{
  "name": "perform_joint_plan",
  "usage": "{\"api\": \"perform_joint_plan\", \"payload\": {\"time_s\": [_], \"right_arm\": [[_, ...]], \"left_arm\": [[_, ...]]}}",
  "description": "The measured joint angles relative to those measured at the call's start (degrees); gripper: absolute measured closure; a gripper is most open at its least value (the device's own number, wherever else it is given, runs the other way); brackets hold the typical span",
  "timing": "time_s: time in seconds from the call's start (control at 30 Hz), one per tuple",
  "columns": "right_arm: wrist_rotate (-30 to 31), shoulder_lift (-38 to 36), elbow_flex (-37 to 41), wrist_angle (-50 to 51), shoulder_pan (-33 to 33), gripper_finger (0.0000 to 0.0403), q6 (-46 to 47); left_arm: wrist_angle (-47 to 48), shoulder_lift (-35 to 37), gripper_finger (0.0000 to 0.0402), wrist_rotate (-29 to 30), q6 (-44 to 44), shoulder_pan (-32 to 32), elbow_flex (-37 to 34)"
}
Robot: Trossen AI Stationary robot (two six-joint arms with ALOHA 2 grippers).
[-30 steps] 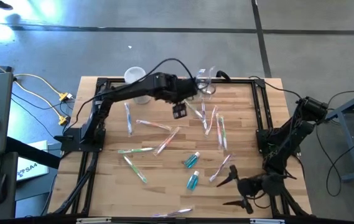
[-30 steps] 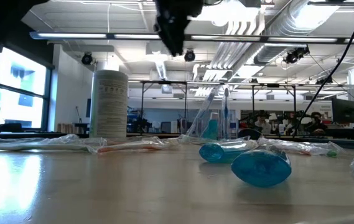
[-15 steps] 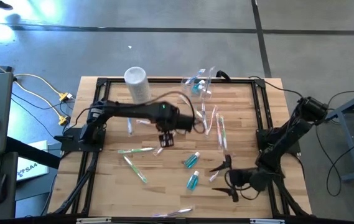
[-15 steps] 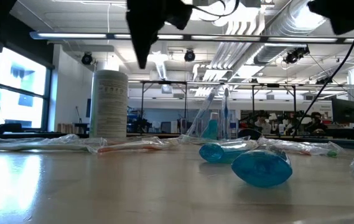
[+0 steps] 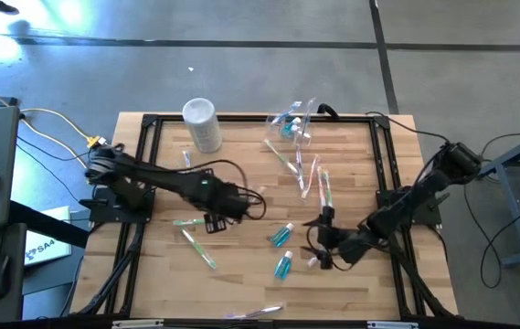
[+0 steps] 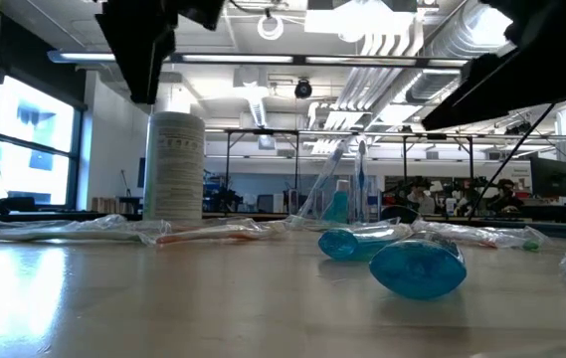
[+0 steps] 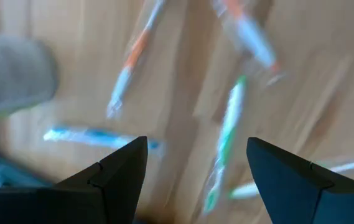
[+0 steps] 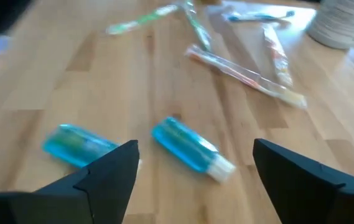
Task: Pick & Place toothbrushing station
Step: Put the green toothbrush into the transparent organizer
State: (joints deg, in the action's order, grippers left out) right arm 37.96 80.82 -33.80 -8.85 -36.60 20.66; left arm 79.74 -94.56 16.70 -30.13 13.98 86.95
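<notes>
Wooden table (image 5: 351,283), clear toothbrushing station (image 5: 291,123) seemingly upright at far edge

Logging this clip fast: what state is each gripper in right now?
Left gripper: open, holding nothing, above the wrapped toothbrushes.
Right gripper: open, holding nothing, near the blue tubes.

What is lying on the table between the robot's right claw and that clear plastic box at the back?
In the high view, wrapped toothbrushes lie scattered between the right gripper and the clear box.
</notes>
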Motion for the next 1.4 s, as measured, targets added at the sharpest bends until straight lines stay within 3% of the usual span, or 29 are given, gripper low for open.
{"api": "perform_joint_plan", "payload": {"time_s": [0.3, 0.5, 0.6, 0.8, 1.0, 1.1, 1.3, 1.4], "right_arm": [[-11.3, 0.0, -1.3, -2.2, 7.5, 0.0109, -5.4], [-14.1, 0.0, -7.0, 7.1, 10.1, 0.0110, -8.1], [-13.1, 0.0, -11.8, 19.7, 11.7, 0.0110, 0.0], [-13.5, 0.0, -19.4, 47.3, 17.2, 0.0110, 26.8], [-22.0, 0.0, -20.6, 65.6, 24.8, 0.0110, 47.3], [-22.8, 0.0, -19.8, 70.4, 27.7, 0.0110, 50.0], [-23.0, 0.0, -19.5, 70.3, 33.3, 0.0110, 49.5], [-22.5, 1.2, -19.5, 69.6, 36.8, 0.0110, 47.7]], "left_arm": [[-33.7, 15.5, 0.0133, 0.0, 8.9, 0.3, -23.0], [-46.7, 17.3, 0.0133, -0.1, 11.9, 0.3, -31.2], [-49.7, 17.1, 0.0133, -0.2, 13.4, 0.3, -32.3], [-48.2, 17.2, 0.0133, -0.9, 16.8, 0.3, -32.6], [-47.9, 17.3, 0.0133, -0.7, 19.8, 0.3, -33.5], [-51.4, 17.3, 0.0133, -0.7, 21.4, 0.3, -36.2], [-60.3, 17.3, 0.0133, -3.6, 25.7, -0.1, -42.6], [-64.7, 17.3, 0.0133, -10.3, 28.0, -1.3, -45.5]]}}
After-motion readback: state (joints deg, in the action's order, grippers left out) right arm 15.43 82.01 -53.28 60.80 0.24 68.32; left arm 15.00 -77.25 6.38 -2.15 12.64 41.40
